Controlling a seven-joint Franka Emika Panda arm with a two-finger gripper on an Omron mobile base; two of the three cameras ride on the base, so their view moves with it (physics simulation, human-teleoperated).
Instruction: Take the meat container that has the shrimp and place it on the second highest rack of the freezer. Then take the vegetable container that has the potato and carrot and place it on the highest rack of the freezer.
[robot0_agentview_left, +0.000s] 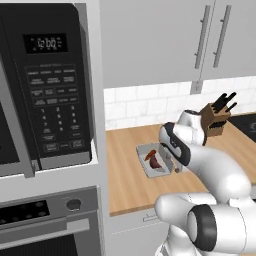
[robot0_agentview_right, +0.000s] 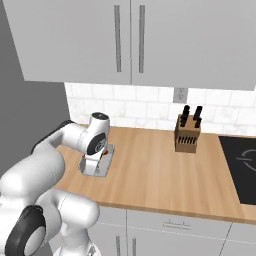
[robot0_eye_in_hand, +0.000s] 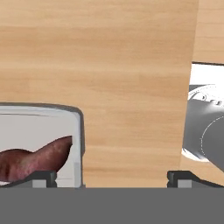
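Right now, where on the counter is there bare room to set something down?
Bare wood lies between the tray and the knife block, and in front of the block toward the cooktop. It is crowded at the tray, where the open tool hangs.

You find the vegetable container (robot0_agentview_left: 151, 161) on the counter (robot0_agentview_left: 130, 185), right of the microwave (robot0_agentview_left: 45, 85); potato (robot0_agentview_left: 156, 164) and carrot (robot0_agentview_left: 150, 154) lie inside, knife block (robot0_agentview_left: 216, 116) farther right.

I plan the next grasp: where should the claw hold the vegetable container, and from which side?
Grip the raised side wall of the vegetable container from above, one finger inside and one outside. The tray lies flat and shallow on the counter, and the open claw already straddles that wall.
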